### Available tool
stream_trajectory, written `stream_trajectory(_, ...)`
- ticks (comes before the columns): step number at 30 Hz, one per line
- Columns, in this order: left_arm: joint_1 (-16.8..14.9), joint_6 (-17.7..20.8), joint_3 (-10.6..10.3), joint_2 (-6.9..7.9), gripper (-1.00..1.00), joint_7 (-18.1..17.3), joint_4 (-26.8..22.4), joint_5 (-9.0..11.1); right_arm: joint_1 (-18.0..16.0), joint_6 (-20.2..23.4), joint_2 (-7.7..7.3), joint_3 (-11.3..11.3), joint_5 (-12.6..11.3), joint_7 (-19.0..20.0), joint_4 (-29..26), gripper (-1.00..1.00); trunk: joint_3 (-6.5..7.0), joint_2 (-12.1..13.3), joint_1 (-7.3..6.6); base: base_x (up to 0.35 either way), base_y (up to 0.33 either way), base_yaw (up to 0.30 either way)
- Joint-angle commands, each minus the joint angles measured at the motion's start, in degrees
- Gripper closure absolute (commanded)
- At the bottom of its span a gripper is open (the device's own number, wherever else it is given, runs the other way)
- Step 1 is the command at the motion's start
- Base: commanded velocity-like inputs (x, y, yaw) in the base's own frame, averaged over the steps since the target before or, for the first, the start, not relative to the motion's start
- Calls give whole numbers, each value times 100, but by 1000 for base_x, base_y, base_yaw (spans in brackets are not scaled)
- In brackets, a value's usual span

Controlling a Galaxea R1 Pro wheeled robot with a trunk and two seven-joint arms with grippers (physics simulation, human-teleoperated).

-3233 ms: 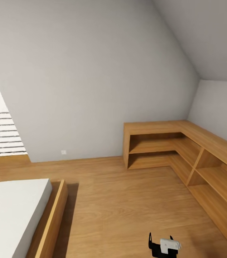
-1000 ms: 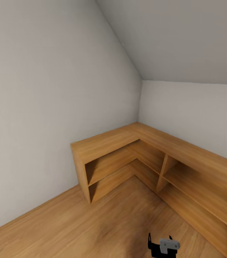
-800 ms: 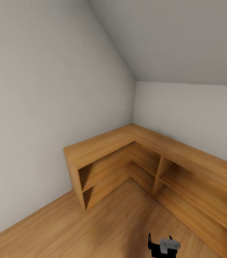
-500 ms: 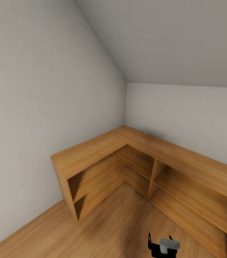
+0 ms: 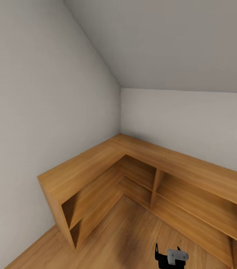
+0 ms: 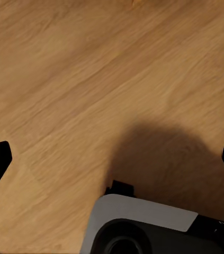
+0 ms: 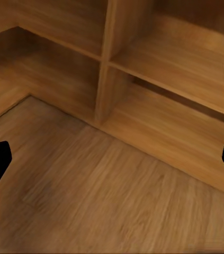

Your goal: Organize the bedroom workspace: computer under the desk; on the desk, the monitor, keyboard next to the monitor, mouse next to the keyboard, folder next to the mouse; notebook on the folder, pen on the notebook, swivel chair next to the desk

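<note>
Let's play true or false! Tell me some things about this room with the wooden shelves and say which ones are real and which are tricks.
1. The wooden shelves bend around the corner of the room. True.
2. The shelves are packed with books. False: the compartments in view hold nothing.
3. The floor is wood. True.
4. The ceiling is flat all the way across. False: it slopes down toward the wall behind the shelves.
5. The right pincer is squeezing a pen. False: its two dark fingertips sit far apart at the picture's edges, with only floor and shelves between them.
6. The left pincer points down at the floor. True.
</note>
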Motion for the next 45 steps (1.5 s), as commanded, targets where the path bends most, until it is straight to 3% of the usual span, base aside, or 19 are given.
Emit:
stream_trajectory(1,3,-4,-11,2,-100,21,-10,6,-5,-10,3,49,-29,-37,6,-100,-5,-4,3,181,297,-294)
stream_trajectory(10,2,-4,-10,-8,-100,21,-10,6,-5,-8,3,53,-263,-16,6,-100,-4,-4,3,66,108,-297)
stream_trajectory(31,2,-11,-10,-12,-100,17,-11,6,-5,-6,10,53,-277,24,6,-100,-4,-4,3,3,2,-297)
stream_trajectory(45,2,-4,-10,-10,-100,20,-13,6,-5,-6,18,53,-277,24,6,-100,-4,-4,3,258,132,-297)
